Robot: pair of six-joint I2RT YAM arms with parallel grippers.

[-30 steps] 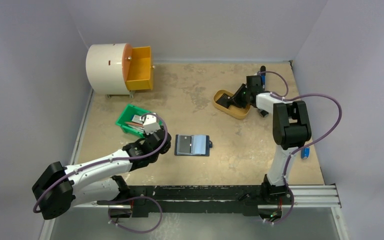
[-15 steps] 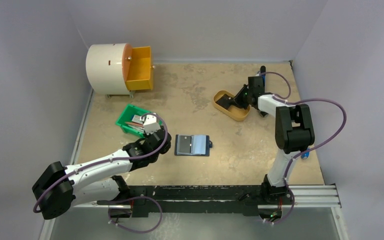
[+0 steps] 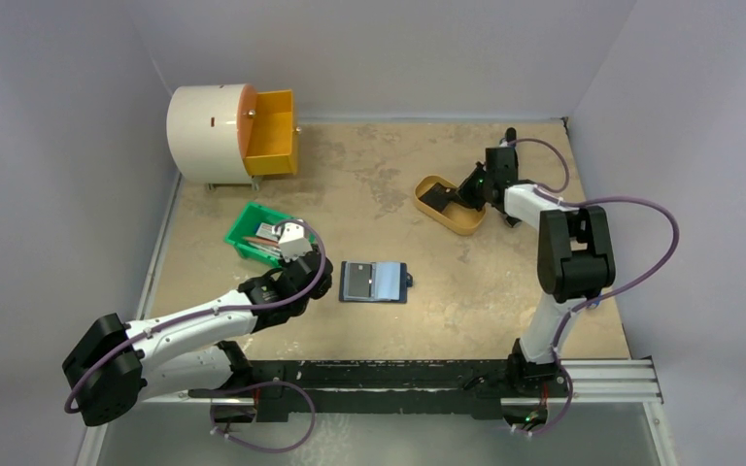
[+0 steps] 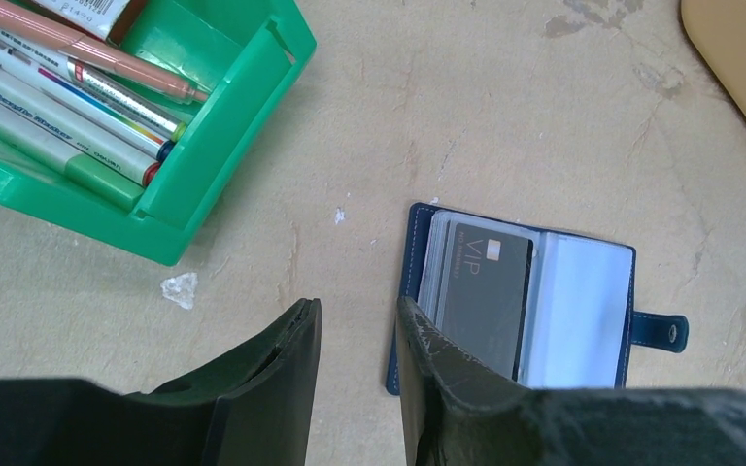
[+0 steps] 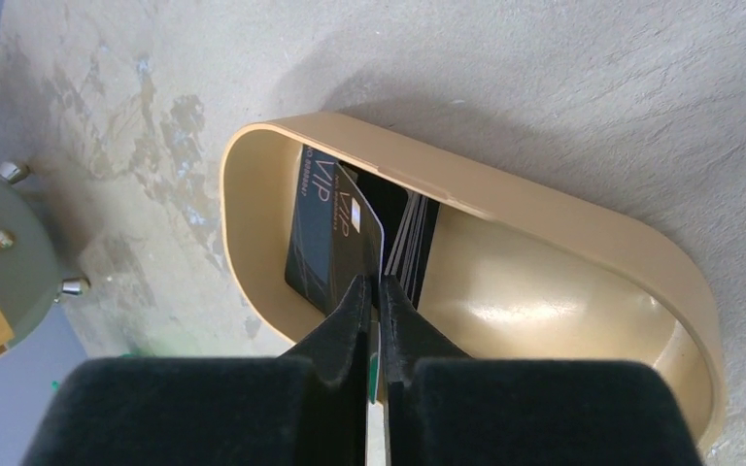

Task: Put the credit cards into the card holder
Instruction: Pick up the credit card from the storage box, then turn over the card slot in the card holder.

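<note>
The navy card holder (image 4: 583,301) lies open on the table (image 3: 374,282), a dark VIP card (image 4: 486,291) showing in its left half. My left gripper (image 4: 355,325) hovers open just left of it with bare table between its fingers (image 3: 324,280). In the right wrist view my right gripper (image 5: 374,286) reaches into the mustard tray (image 5: 544,218) and is shut on the edge of a dark VIP credit card (image 5: 355,218), which stands tilted up. Beneath it another dark card (image 5: 311,243) lies flat, and several more cards (image 5: 416,238) stand on edge beside it. From above, the right gripper (image 3: 450,198) sits over the tray (image 3: 458,224).
A green bin (image 3: 249,224) of pens (image 4: 68,97) sits just left of my left gripper. A white drum with an open orange drawer (image 3: 272,131) stands at the back left. A small blue object (image 3: 593,297) lies near the right arm's base.
My right gripper has closed on a card in the tray, and the right arm's elbow has shifted slightly. The left arm and card holder have not moved.
</note>
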